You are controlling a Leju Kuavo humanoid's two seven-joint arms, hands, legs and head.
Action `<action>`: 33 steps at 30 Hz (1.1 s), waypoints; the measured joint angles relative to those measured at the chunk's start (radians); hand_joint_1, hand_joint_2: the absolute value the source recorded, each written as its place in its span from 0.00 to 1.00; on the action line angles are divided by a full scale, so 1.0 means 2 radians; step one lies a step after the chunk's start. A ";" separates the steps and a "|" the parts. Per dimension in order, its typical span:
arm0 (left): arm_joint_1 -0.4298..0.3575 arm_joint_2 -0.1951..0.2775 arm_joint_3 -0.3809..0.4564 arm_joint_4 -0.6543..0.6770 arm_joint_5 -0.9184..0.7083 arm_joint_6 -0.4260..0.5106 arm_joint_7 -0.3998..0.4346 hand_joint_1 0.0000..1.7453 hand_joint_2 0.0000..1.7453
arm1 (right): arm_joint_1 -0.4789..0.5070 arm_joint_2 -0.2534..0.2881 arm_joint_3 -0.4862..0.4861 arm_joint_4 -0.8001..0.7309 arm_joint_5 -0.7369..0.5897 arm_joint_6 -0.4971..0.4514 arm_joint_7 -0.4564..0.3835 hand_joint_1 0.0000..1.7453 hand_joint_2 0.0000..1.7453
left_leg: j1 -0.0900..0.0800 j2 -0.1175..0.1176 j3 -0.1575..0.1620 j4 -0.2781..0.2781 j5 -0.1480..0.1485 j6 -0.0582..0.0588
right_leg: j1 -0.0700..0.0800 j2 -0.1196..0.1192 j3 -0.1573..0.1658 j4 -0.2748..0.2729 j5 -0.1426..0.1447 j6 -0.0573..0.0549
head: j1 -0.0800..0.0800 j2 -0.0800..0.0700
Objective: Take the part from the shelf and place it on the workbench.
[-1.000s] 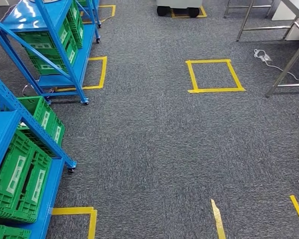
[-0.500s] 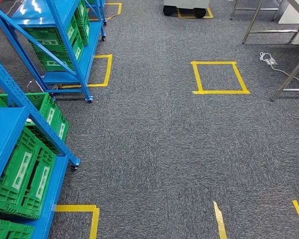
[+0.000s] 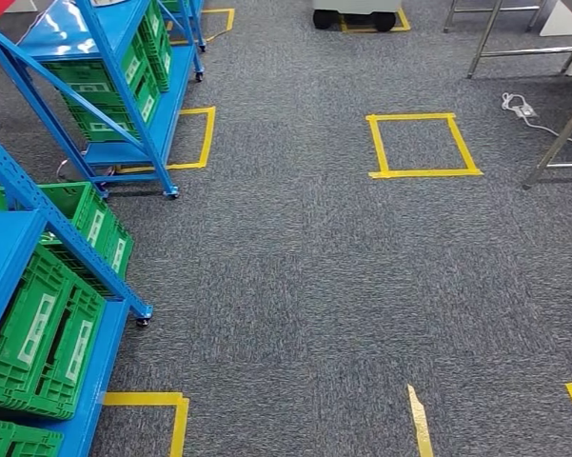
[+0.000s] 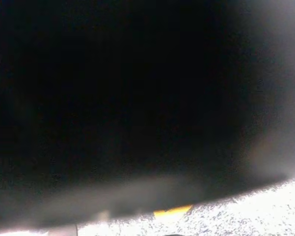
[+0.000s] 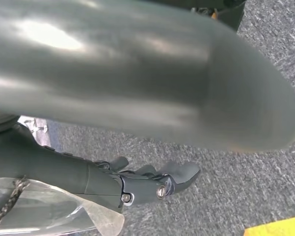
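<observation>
View has swung slightly left: floor markings slid right, that's camera, not objects. Carpet, blue shelf with green crates on the left, table legs far right, tape square between. Looks like pick done, carry and placing left. Right hand: fingers stretched out, close together, clear bag tucked under it, off the floor, so apparently held. Bag's long axis runs along the hand, corner toward the fingertips; part inside too blurred. Left hand: can't tell.
</observation>
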 joint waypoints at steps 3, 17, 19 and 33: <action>0.000 0.000 0.000 0.000 0.002 0.000 -0.002 0.00 0.00 | 0.000 0.000 0.000 0.000 0.000 0.000 0.000 0.00 0.00 | 0.002 0.000 0.000 0.000 -0.001 -0.014 | 0.001 0.000 -0.001 0.001 -0.001 -0.002 | 0.000 0.000; 0.001 0.000 0.001 0.000 0.008 -0.001 -0.006 0.00 0.00 | 0.000 0.000 0.004 0.000 0.000 0.002 -0.001 0.00 0.00 | 0.000 0.000 -0.001 0.001 -0.002 -0.020 | -0.002 0.000 -0.001 0.002 0.000 -0.001 | 0.000 0.000; 0.001 0.000 0.001 0.000 0.008 -0.001 -0.006 0.00 0.00 | 0.000 0.000 0.004 0.000 0.000 0.002 -0.001 0.00 0.00 | 0.000 0.000 -0.001 0.001 -0.002 -0.019 | -0.002 0.000 -0.001 0.002 0.000 -0.001 | 0.000 0.000; 0.003 -0.002 0.001 0.000 0.008 0.005 -0.006 0.00 0.00 | 0.002 -0.002 0.005 0.000 0.000 0.002 -0.001 0.00 0.00 | 0.011 0.002 0.023 -0.034 0.010 -0.012 | -0.021 -0.002 -0.045 0.074 -0.016 0.033 | 0.004 0.000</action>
